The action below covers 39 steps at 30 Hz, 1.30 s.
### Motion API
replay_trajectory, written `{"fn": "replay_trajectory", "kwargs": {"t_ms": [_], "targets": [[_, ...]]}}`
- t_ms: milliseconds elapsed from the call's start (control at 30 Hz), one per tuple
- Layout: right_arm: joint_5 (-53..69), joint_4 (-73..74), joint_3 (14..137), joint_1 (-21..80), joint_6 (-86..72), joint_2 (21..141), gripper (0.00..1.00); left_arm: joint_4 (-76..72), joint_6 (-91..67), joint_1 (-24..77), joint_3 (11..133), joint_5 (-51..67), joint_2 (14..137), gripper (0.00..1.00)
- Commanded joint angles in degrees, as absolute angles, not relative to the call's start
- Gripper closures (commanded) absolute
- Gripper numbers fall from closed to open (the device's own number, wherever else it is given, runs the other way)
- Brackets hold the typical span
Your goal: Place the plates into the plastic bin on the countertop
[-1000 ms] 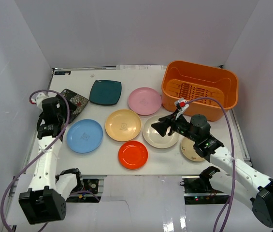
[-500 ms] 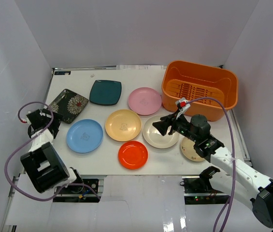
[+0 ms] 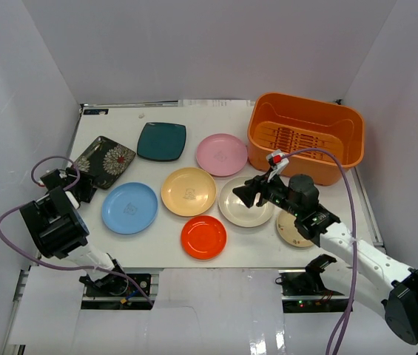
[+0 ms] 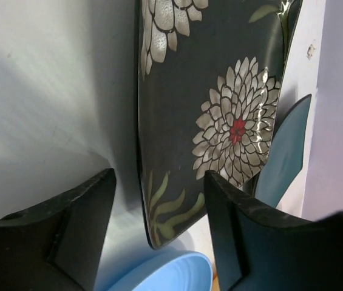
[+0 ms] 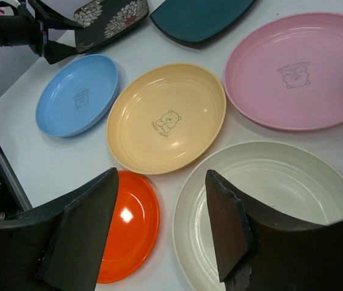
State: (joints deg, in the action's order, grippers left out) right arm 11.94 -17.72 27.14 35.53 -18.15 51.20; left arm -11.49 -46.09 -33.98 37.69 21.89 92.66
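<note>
Left gripper, jaws apart, nothing gripped, straddles near edge of black patterned plate; plate extends straight ahead.

Pale walls close the left, far and right sides. A small dark label lies at the far left corner, with a tiny brownish-grey dot near it on the right. Dark electronics sit below the near edge, right of centre.
</note>
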Motion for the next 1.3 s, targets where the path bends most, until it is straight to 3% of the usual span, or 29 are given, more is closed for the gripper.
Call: {"fn": "replay_trajectory", "kwargs": {"t_ms": [0, 200, 300, 433, 533, 667, 900, 967, 1267], "targets": [[11.43, -20.92, 26.19, 35.51, -17.67, 52.29, 0.35, -15.11, -47.55, -34.1, 38.23, 24.17, 96.32, 0.3], [12.74, -21.79, 26.19, 35.51, -17.93, 53.61, 0.35, -18.89, -49.66, -34.01, 39.2, 25.92, 100.8, 0.43], [12.31, -21.8, 26.1, 35.6, -17.84, 53.7, 0.35, -20.83, -50.54, -34.1, 39.02, 26.19, 102.56, 0.56], [12.22, -22.5, 25.84, 35.6, -17.84, 54.4, 0.35, -20.74, -50.89, -34.01, 39.46, 24.96, 103.53, 0.9], [12.48, -22.59, 26.01, 35.6, -17.93, 55.02, 0.34, -21.18, -50.8, -34.01, 39.81, 25.05, 103.8, 1.0], [12.74, -22.85, 25.75, 35.51, -17.93, 55.2, 0.34, -23.54, -51.85, -34.01, 39.03, 25.84, 102.4, 1.0], [16.69, -23.99, 25.93, 35.6, -17.93, 56.51, 0.32, -28.82, -58.34, -33.84, 37.01, 28.04, 88.54, 1.0], [20.64, -25.31, 25.75, 35.68, -18.1, 57.82, 0.28, -34.53, -64.58, -32.96, 35.25, 28.82, 85.88, 1.0], [26.28, -20.93, 32.33, 35.77, -19.33, 62.57, 0.1, -35.34, -69.08, -29.89, 37.35, 31.9, 72.52, 1.0]]}}
